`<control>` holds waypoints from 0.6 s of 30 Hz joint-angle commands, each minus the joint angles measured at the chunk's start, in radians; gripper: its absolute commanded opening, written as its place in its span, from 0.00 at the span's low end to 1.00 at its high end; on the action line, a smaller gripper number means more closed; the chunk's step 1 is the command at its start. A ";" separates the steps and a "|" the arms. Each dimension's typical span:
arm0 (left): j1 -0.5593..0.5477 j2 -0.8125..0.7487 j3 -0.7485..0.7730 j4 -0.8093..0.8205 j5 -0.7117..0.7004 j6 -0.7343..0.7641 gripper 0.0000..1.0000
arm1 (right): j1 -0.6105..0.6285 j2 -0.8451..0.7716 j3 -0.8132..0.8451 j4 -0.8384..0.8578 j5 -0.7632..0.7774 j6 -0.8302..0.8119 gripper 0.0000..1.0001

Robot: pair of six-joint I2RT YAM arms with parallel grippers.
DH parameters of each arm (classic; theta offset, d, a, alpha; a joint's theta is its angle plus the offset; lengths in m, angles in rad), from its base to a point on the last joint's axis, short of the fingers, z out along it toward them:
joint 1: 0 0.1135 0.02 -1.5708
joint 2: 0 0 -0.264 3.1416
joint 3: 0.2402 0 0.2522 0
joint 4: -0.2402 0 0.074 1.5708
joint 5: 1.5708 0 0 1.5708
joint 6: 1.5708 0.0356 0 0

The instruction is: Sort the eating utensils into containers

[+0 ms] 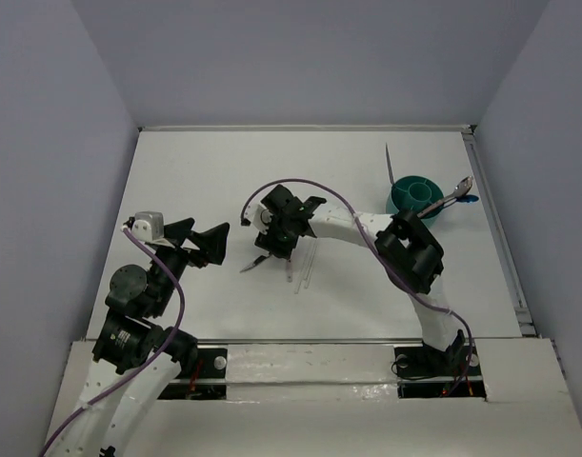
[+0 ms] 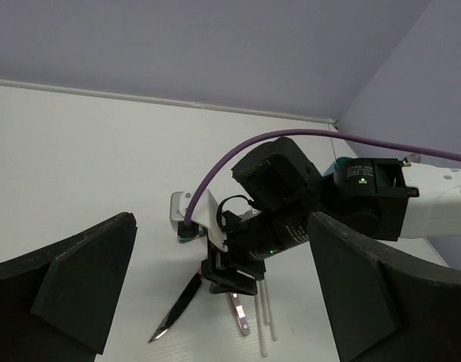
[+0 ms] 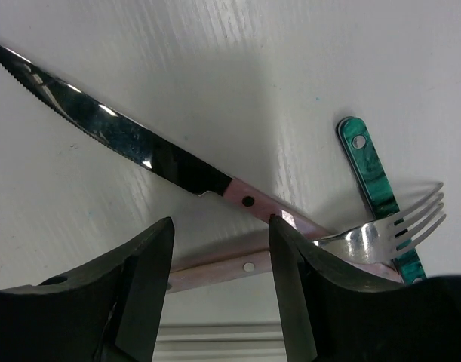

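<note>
Right hand (image 3: pixel 221 226) released, low over the surface (image 3: pixel 215 60); knife (image 3: pixel 124 143) handle and a second pink handle (image 3: pixel 215 268) lie between its fingers (image 3: pixel 139 302), fork (image 3: pixel 358 235) beside. Advise centring on one handle before closing. Cup (image 1: pixel 414 195) well apart. Left hand (image 2: pixel 222 226) released.

The left arm (image 1: pixel 129 333) and right arm (image 1: pixel 419 255) both wore white shells with black joint housings. A purple cable (image 1: pixel 321 188) ran along each. The right gripper (image 3: pixel 220 226) had matte black, wedge-shaped fingers (image 3: pixel 143 279).
</note>
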 commanded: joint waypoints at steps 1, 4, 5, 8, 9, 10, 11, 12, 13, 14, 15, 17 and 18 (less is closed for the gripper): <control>0.001 0.008 0.033 0.031 -0.003 0.012 0.99 | 0.007 0.047 0.059 -0.021 0.002 -0.043 0.60; 0.001 0.009 0.032 0.033 0.000 0.012 0.99 | 0.007 0.056 0.068 -0.024 0.010 -0.052 0.59; 0.001 0.011 0.032 0.031 0.002 0.011 0.99 | 0.007 0.058 0.076 -0.024 0.014 -0.057 0.59; 0.001 0.011 0.032 0.031 0.003 0.011 0.99 | 0.007 0.053 0.085 -0.026 0.028 -0.069 0.58; 0.001 0.011 0.033 0.031 0.002 0.011 0.99 | 0.007 0.052 0.090 -0.033 0.034 -0.072 0.57; 0.001 0.011 0.032 0.031 0.003 0.011 0.99 | 0.007 0.050 0.096 -0.038 0.039 -0.075 0.56; 0.001 0.009 0.032 0.031 0.003 0.011 0.99 | 0.007 0.047 0.102 -0.042 0.042 -0.077 0.56; 0.001 0.009 0.032 0.031 0.003 0.011 0.99 | 0.007 0.044 0.101 -0.046 0.042 -0.078 0.55; 0.001 0.008 0.032 0.031 0.003 0.011 0.99 | 0.007 0.029 0.101 -0.046 0.042 -0.078 0.54; 0.001 0.008 0.032 0.030 0.003 0.011 0.99 | 0.007 0.020 0.098 -0.046 0.040 -0.078 0.54; 0.001 0.006 0.032 0.030 0.003 0.011 0.99 | 0.007 0.012 0.095 -0.046 0.033 -0.075 0.53; 0.001 0.005 0.032 0.028 0.003 0.011 0.99 | 0.007 -0.019 0.085 -0.033 0.013 -0.071 0.53; 0.001 0.004 0.032 0.028 0.002 0.011 0.99 | 0.007 -0.025 0.072 -0.020 0.005 -0.071 0.53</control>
